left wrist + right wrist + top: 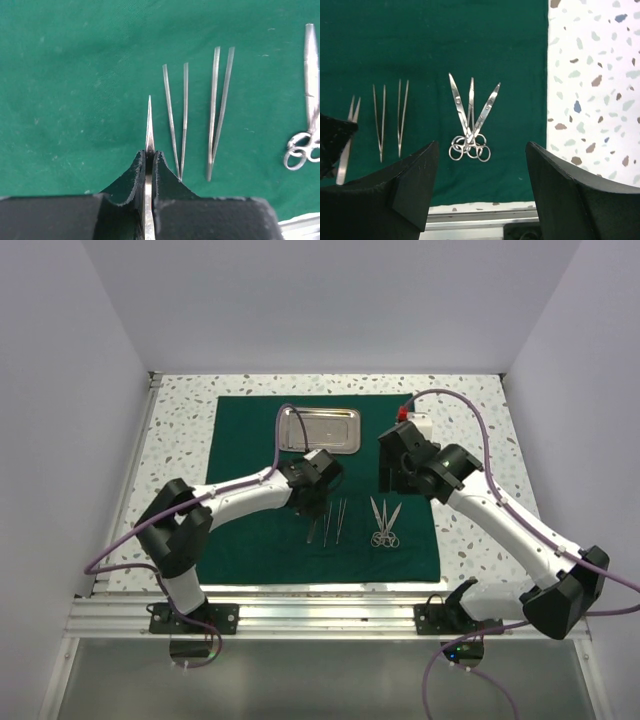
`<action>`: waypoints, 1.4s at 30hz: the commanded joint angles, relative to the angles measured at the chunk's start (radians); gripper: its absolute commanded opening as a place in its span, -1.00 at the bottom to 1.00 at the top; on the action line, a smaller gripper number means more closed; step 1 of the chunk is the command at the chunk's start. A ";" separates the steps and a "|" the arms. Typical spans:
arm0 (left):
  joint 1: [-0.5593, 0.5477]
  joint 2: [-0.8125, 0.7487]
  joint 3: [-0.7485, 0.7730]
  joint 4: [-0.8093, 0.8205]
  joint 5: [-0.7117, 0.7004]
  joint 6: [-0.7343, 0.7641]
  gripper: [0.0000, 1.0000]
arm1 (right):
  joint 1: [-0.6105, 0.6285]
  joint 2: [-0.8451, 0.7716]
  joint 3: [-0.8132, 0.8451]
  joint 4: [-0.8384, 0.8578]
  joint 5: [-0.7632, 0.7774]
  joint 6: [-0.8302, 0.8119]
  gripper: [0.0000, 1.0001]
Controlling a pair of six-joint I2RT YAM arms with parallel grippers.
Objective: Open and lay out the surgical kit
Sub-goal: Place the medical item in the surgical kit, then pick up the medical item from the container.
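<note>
Bright, even light — faint shadows; steel tray [318, 430] gleams

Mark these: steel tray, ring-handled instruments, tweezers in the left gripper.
steel tray [322, 430], top view, bare floor near its middle.
ring-handled instruments [470, 117], right wrist view, shank of the middle one.
held tweezers [149, 131], left wrist view, exposed pointed tip.
</note>
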 commanded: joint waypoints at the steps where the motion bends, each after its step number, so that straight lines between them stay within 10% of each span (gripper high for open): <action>1: 0.002 -0.033 -0.030 0.116 0.005 -0.102 -1.00 | -0.006 -0.006 0.008 0.103 -0.026 -0.047 0.47; 14: 0.027 0.184 0.311 -0.039 0.126 0.064 0.00 | -0.012 0.087 0.123 0.017 -0.023 -0.052 0.42; 24: 0.333 0.296 0.506 0.041 0.096 0.355 -0.08 | -0.023 0.112 0.183 -0.040 -0.005 -0.058 0.43; 31: 0.462 0.629 0.906 -0.070 0.043 0.483 -0.13 | -0.030 0.195 0.276 -0.047 0.036 -0.131 0.43; 42: 0.550 0.687 0.904 -0.025 0.106 0.471 -0.11 | -0.058 0.324 0.393 -0.052 0.024 -0.203 0.42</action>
